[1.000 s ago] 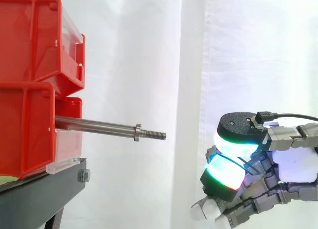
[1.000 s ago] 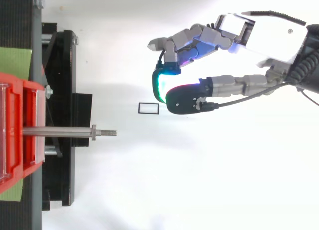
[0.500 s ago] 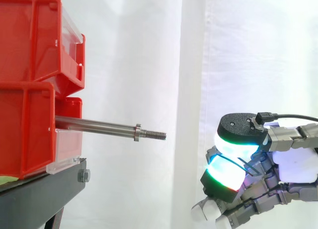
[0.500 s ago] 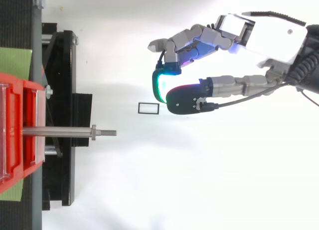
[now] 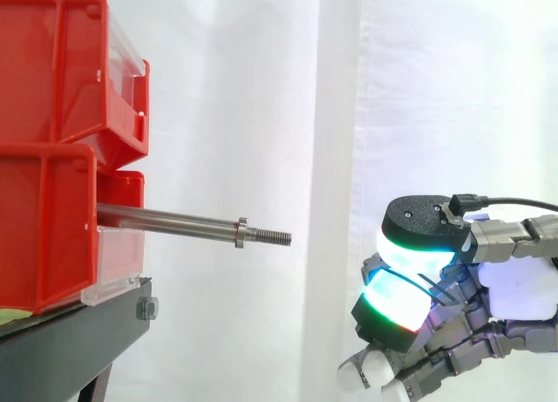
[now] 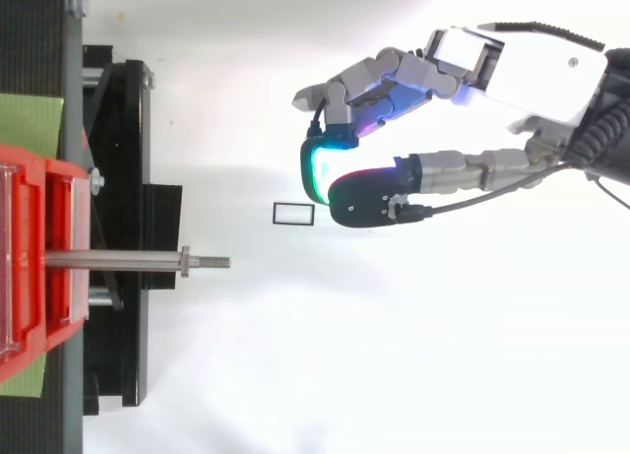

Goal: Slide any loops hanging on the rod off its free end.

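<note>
- A bare steel rod sticks out level from the front of the lower of two stacked red bins, pointing right. A small collar sits near its tip, and past it the free end is a short threaded stub.
- Nothing hangs on the rod anywhere along its visible length, so the task looks finished or close to it.
- The bins stand on a black stand at the left, with a white curtain behind everything.
- The robot hand hangs at the right, well apart from the rod's tip and lower than it.
- Its fingers are curled in, with two glowing pads pressed together, one above the other (cyan and white, edged in green and red). Thin dark strands are visible between them, so the hand appears closed on something thin.
- From above, the hand sits to the far side of the rod's line, not straight ahead of the tip.
- Also from above, a small dark rectangular frame lies flat on the white surface below. It is right of the rod's tip, a little to the far side, just beside the fingertips but apart from them. It could well be a loop already off the rod, though that is a judgement.
- The hand's place, clear of the free end, fits a pull along the rod and away.
</note>
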`<state>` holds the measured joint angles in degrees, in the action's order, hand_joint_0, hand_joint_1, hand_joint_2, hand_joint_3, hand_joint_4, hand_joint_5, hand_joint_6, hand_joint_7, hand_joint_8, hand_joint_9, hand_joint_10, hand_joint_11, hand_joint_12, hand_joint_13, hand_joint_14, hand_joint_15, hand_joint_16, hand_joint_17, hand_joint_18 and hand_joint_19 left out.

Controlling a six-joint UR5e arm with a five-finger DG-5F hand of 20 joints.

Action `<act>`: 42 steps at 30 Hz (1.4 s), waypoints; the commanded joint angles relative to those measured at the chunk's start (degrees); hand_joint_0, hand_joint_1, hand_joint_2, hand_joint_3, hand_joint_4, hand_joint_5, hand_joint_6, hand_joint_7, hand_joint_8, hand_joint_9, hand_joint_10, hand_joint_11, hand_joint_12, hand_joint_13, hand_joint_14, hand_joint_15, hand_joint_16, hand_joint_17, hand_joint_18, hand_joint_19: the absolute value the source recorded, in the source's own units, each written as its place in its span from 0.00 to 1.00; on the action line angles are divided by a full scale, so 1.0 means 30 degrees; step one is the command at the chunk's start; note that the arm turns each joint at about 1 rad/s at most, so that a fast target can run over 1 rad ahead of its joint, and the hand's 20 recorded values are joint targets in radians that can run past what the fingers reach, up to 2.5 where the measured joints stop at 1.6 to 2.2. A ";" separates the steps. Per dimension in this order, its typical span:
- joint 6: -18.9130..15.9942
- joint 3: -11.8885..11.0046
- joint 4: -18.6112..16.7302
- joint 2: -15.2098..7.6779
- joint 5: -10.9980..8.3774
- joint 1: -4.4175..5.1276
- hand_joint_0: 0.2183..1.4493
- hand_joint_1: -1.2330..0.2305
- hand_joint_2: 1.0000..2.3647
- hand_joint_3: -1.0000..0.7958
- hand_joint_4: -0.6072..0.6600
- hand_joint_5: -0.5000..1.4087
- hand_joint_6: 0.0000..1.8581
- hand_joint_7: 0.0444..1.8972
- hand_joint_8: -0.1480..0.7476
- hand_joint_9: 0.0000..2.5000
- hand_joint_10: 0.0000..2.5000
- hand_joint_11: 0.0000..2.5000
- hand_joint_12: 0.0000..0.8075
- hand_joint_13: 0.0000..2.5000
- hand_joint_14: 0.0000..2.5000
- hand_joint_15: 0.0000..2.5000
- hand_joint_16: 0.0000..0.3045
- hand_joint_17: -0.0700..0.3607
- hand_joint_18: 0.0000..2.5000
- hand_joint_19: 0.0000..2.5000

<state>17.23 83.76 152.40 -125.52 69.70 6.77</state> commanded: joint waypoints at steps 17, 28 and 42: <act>0.0000 0.0000 -0.0001 -0.0025 0.0000 0.0000 0.19 0.42 0.28 0.54 0.41 0.23 0.46 0.55 0.54 0.43 0.01 0.17 0.55 0.25 0.00 0.08 0.24 0.54 0.26 0.10; 0.0000 0.0000 -0.0001 0.0004 0.0000 0.0000 0.19 0.43 0.28 0.54 0.41 0.24 0.46 0.54 0.54 0.43 0.01 0.16 0.56 0.25 0.00 0.08 0.24 0.54 0.26 0.10; 0.0000 0.0000 -0.0001 0.0004 0.0000 0.0000 0.19 0.43 0.29 0.54 0.41 0.24 0.46 0.54 0.54 0.43 0.01 0.17 0.56 0.25 0.00 0.08 0.24 0.54 0.26 0.11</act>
<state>17.23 83.76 152.40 -125.54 69.70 6.77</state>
